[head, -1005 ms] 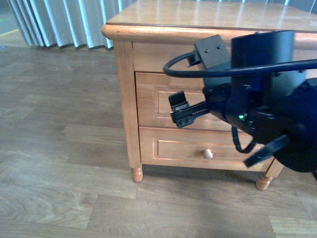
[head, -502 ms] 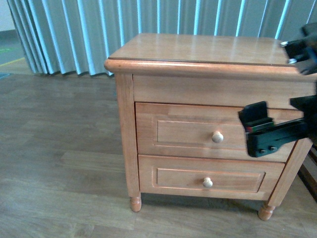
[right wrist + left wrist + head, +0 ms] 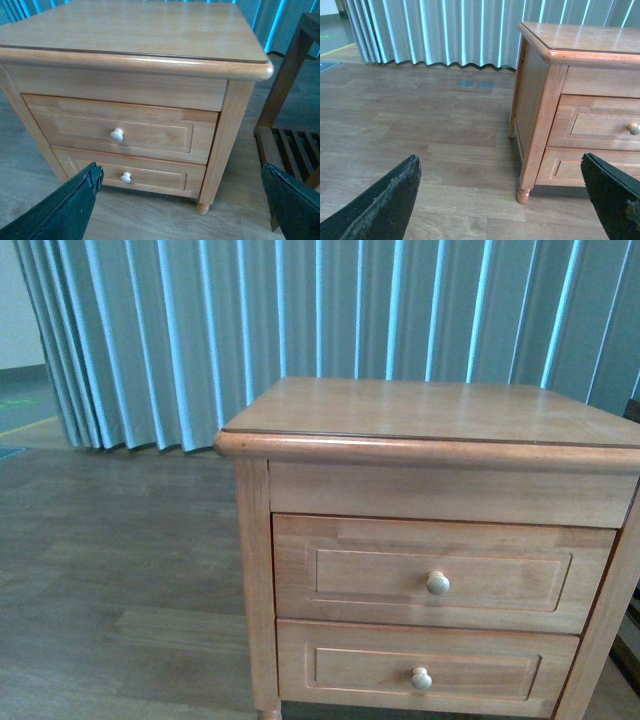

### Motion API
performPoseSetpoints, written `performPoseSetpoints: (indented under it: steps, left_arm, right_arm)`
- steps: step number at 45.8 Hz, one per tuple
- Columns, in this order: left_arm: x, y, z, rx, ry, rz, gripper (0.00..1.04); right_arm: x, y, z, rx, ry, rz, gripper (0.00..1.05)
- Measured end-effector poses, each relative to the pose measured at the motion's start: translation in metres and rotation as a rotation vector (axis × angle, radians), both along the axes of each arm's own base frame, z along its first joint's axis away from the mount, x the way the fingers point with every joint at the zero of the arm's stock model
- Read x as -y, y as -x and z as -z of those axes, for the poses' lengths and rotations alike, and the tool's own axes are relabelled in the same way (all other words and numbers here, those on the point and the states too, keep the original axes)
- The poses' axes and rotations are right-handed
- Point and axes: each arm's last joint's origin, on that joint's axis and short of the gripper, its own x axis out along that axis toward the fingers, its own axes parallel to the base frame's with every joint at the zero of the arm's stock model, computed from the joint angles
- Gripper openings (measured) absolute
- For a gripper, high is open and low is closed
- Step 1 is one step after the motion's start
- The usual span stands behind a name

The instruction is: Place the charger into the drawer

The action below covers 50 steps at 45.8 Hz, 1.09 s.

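The drawer (image 3: 440,573) is the top one of a light-brown wooden cabinet (image 3: 430,415); it is pushed shut and has a round pale knob (image 3: 437,583). The charger is out of view in every frame. Neither arm shows in the front view. My left gripper (image 3: 500,200) is open over the floor, beside the cabinet's left front leg, with the drawer (image 3: 600,125) off to one side. My right gripper (image 3: 180,205) is open, well back from the cabinet front, facing the drawer (image 3: 120,130) and its knob (image 3: 117,134). Nothing is between either pair of fingers.
A similar lower drawer (image 3: 425,670) sits beneath the top one. Blue-grey curtains (image 3: 250,330) hang behind the cabinet. Wood-plank floor (image 3: 420,130) spreads to its left. A dark wooden slatted rack (image 3: 290,125) stands close on the cabinet's right.
The black arm that blocked the cabinet front has swung off to the right and left the front view. The front view has risen, now showing the cabinet top and curtains.
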Motion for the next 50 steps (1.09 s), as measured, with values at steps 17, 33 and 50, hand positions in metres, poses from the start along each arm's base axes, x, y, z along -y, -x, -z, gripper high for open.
performPoseSetpoints:
  steps: [17, 33, 50]
  left_arm:
    - [0.000, 0.000, 0.000, 0.000, 0.000, 0.000, 0.99]
    - [0.000, 0.000, 0.000, 0.000, 0.000, 0.000, 0.99]
    - [0.000, 0.000, 0.000, 0.000, 0.000, 0.000, 0.99]
  right_arm:
    - [0.028, 0.029, -0.004, 0.046, -0.070, 0.084, 0.96]
    - [0.011, 0.045, 0.018, 0.155, -0.016, 0.133, 0.42]
    - [-0.008, 0.059, 0.031, 0.160, -0.012, 0.128, 0.02]
